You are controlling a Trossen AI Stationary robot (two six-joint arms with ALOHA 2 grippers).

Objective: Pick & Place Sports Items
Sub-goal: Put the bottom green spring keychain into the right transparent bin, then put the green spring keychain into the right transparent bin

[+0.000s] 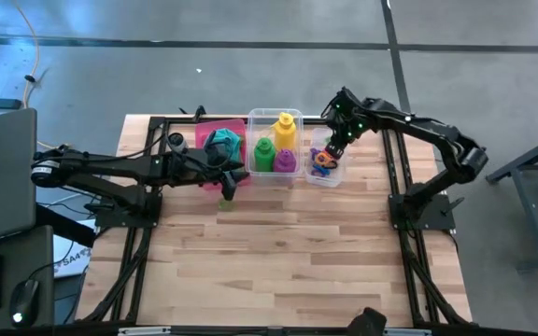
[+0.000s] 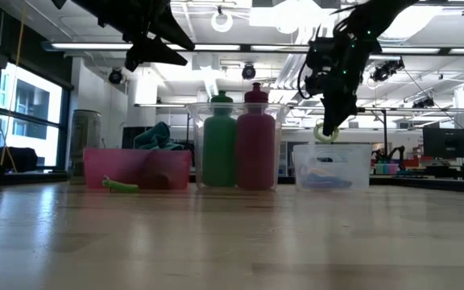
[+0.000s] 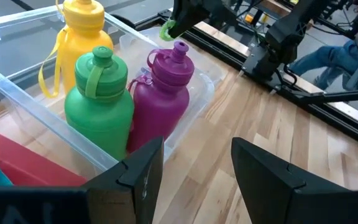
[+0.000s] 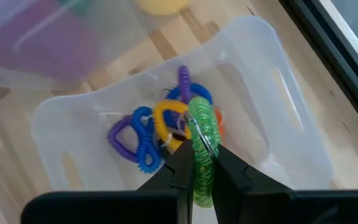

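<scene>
Above the small clear plastic bin of coloured rings, the right gripper is pinching a green coiled rubbery ring, needing only a centred, low release; the left gripper is waiting open.

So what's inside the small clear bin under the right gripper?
The small clear bin holds blue, purple, yellow and orange rings. The right gripper, shut on a green ring, covers part of the pile.
</scene>
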